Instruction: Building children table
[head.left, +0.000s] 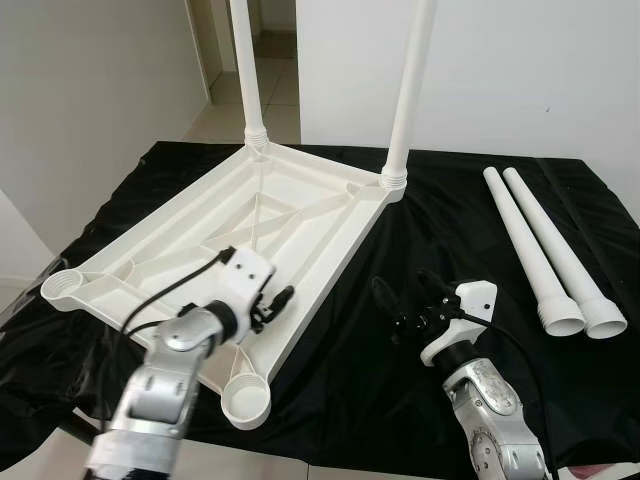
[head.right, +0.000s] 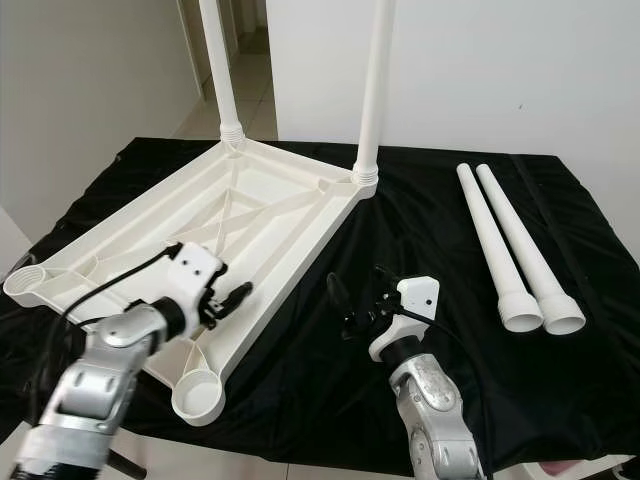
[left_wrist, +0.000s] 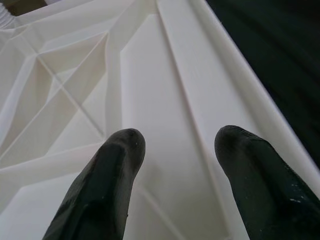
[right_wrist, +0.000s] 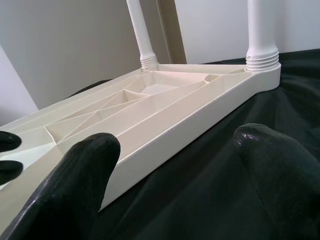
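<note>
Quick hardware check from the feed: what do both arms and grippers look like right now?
Both arms are silver metal with segmented, rounded casings. Each wrist carries a white angular camera housing, with a black cable looping back along the forearm. The left gripper and right gripper each have two long black fingers with rounded, matte tips; the right wrist view shows the same blunt black pads.
</note>
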